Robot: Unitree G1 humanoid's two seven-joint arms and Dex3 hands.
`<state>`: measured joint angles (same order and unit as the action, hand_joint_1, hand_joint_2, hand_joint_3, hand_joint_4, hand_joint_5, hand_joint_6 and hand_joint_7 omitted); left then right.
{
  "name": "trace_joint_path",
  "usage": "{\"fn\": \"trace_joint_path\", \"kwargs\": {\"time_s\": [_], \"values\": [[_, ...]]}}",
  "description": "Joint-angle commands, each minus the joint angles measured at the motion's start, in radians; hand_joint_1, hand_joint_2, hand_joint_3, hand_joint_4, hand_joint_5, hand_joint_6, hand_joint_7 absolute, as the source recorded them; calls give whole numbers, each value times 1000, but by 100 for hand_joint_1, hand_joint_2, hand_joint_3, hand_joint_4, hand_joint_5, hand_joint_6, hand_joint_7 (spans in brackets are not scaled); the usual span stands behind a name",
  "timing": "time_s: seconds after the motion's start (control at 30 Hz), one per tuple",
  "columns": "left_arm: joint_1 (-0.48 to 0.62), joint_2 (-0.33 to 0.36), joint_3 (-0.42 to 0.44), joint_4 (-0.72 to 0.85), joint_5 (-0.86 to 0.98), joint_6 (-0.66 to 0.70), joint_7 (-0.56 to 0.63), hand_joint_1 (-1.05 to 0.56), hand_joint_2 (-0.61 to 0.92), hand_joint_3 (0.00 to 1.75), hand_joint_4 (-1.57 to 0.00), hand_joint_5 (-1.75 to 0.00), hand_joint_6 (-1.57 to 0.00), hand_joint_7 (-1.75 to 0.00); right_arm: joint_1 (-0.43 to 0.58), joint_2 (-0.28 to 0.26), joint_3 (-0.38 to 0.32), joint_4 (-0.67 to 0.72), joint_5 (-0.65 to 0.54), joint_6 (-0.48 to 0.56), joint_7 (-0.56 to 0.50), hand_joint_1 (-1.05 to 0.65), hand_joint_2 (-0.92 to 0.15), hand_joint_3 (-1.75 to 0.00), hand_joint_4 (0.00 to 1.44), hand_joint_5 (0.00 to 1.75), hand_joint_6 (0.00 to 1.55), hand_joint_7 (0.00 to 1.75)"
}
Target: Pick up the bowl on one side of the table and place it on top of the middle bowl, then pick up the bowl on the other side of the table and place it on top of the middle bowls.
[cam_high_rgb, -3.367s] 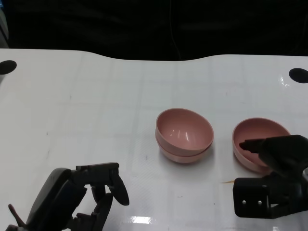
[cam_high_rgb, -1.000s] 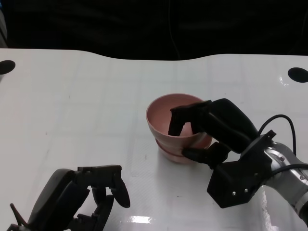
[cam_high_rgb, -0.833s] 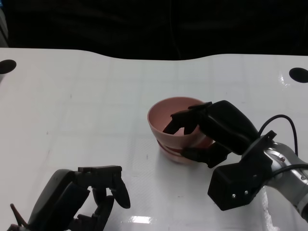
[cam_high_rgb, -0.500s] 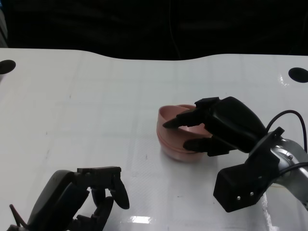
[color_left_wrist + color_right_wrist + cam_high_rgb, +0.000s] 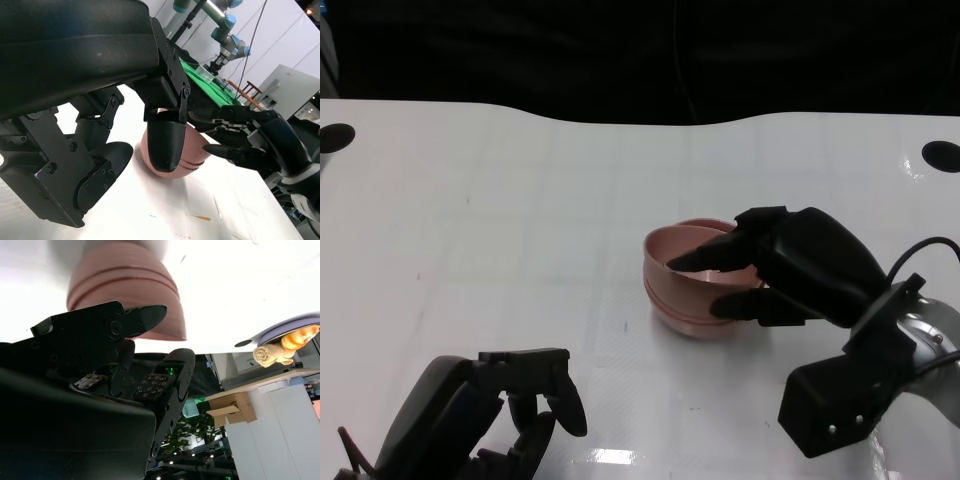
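Note:
A stack of pink bowls (image 5: 682, 290) stands at the middle of the white table (image 5: 520, 220), nested, with the top bowl tilted; the left wrist view shows the stack (image 5: 194, 159) and the right wrist view shows its ridged side (image 5: 125, 275). My right hand (image 5: 790, 272) is at the stack's right side with its fingers spread, one fingertip reaching over the rim and another beside the wall, not gripping. The left wrist view shows that right hand (image 5: 250, 145) with its fingers apart. My left hand (image 5: 525, 405) hangs over the near left of the table, holding nothing.
Two black round holes mark the table's far corners, one at the left (image 5: 335, 138) and one at the right (image 5: 941, 155). A dark gap lies beyond the table's curved back edge. No other bowl stands on either side.
My right hand carried the right-side bowl to the middle and lowered it onto the stack. Its fingers have since spread and drawn back to the right. My left hand has stayed put.

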<state>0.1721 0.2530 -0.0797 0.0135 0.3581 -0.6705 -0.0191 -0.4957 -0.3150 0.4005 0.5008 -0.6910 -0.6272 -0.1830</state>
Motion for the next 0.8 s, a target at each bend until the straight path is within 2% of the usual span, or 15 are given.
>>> {"fn": "trace_joint_path", "kwargs": {"time_s": [0.03,0.27,0.43,0.5,0.6,0.8], "values": [[-5,12,6,10,-3,-7,10,-1,27,151,-87,-166,-83,-139,33,-38,-22,-47,20,-14,6,-47,-92,-5,46,54,73,0],[-4,8,5,5,1,-1,11,-1,28,150,-86,-166,-83,-139,153,-80,-81,-200,85,-18,51,-48,-92,-9,29,60,61,0],[-8,8,4,8,11,-4,15,-1,28,150,-86,-166,-83,-139,236,-95,-131,-295,122,-17,70,-45,-92,-7,23,67,59,0],[-11,7,4,10,18,-6,19,-2,28,150,-86,-166,-83,-139,300,-109,-167,-344,157,-36,68,-42,-92,-9,20,78,61,1],[-12,6,3,10,17,-4,18,-2,28,151,-86,-166,-82,-139,378,-113,-204,-405,214,-30,99,-38,-92,-10,20,84,65,3],[-13,7,3,11,20,-2,21,-3,28,150,-86,-166,-83,-138,482,-113,-247,-465,280,-56,128,-22,-92,-7,32,95,77,10]]}}
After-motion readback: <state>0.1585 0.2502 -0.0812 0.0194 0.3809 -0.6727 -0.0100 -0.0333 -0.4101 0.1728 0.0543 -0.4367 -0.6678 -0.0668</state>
